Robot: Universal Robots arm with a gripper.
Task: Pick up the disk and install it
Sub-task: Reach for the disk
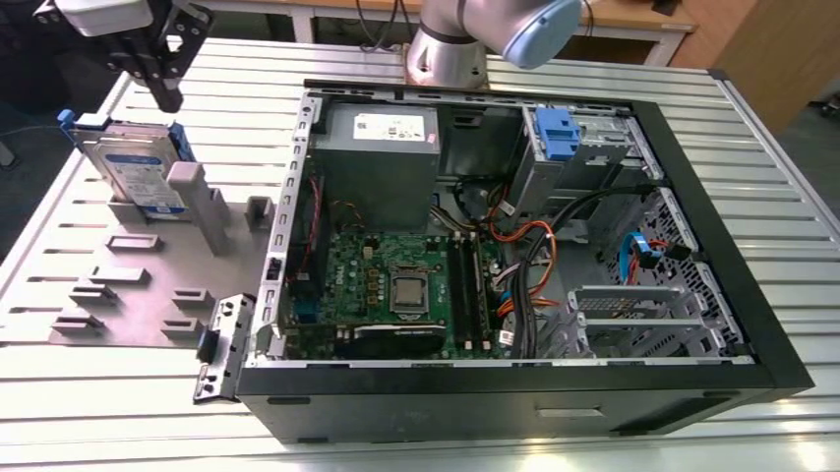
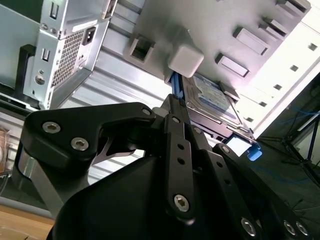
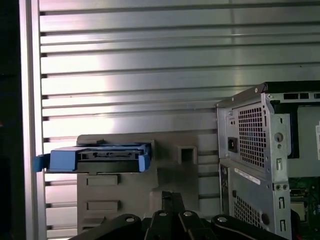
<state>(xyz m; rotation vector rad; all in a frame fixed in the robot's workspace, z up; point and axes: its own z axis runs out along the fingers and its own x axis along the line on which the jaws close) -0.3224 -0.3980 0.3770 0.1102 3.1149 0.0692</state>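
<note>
The disk [image 1: 132,169] is a silver-grey drive with a white-and-blue label in a blue carrier frame. It stands on edge in a slot of the grey fixture plate [image 1: 145,285], at the exterior view's left, beside the open computer case [image 1: 525,393]. My gripper [image 1: 167,96] hangs above the disk's far end and does not touch it. Its black fingers [image 3: 172,200] sit close together, shut, with nothing between them. In the first wrist view the disk [image 3: 100,159] shows edge-on beyond the fingertips. The second wrist view shows the disk [image 2: 212,97] past the fingers [image 2: 176,120].
Inside the case are a grey power-supply box [image 1: 378,157], a motherboard [image 1: 393,285], cable bundles [image 1: 538,256] and a second blue drive carrier [image 1: 558,133] in the upper bay. The arm's base [image 1: 453,49] stands behind the case. Several empty holders rise from the fixture plate.
</note>
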